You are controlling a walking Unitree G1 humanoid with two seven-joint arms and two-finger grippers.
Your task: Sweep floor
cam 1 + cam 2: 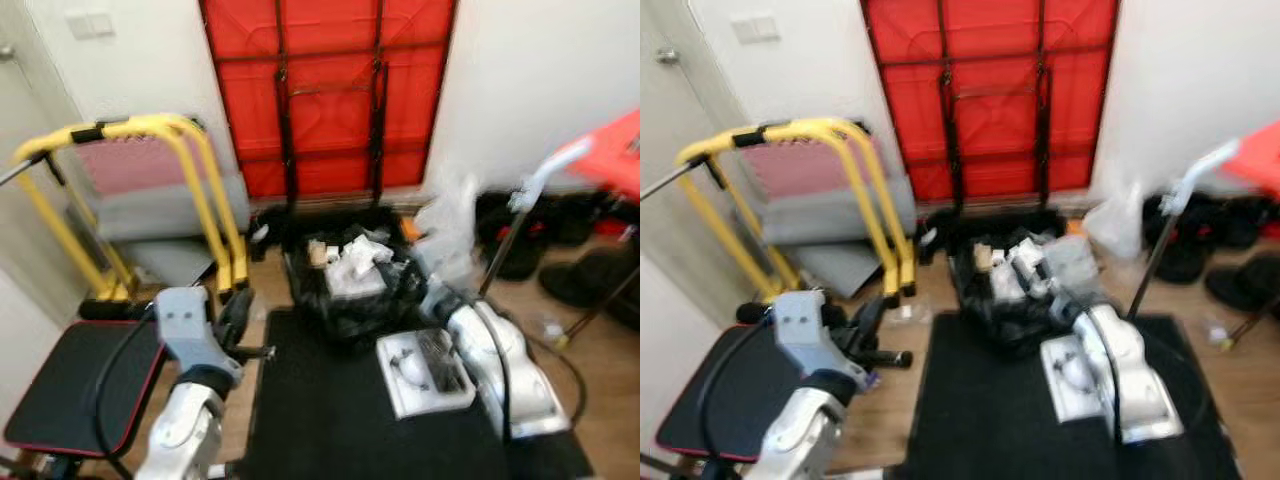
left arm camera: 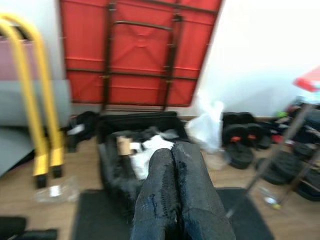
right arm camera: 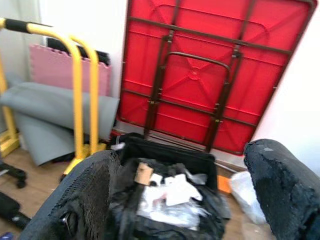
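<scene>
Two padded black end effectors (image 2: 172, 195) (image 3: 190, 195) face a paper-stuffed bin (image 1: 350, 275).

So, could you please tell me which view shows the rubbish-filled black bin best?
The right wrist view: the black bin sits centred between the open right gripper fingers. Both eye views show it smaller from above; the left wrist view hides part behind the shut left gripper.

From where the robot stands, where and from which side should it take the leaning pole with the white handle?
Grip the dark shaft of the pole below its white handle, coming from the robot's left: it leans rightward, and shoes crowd its right.
</scene>
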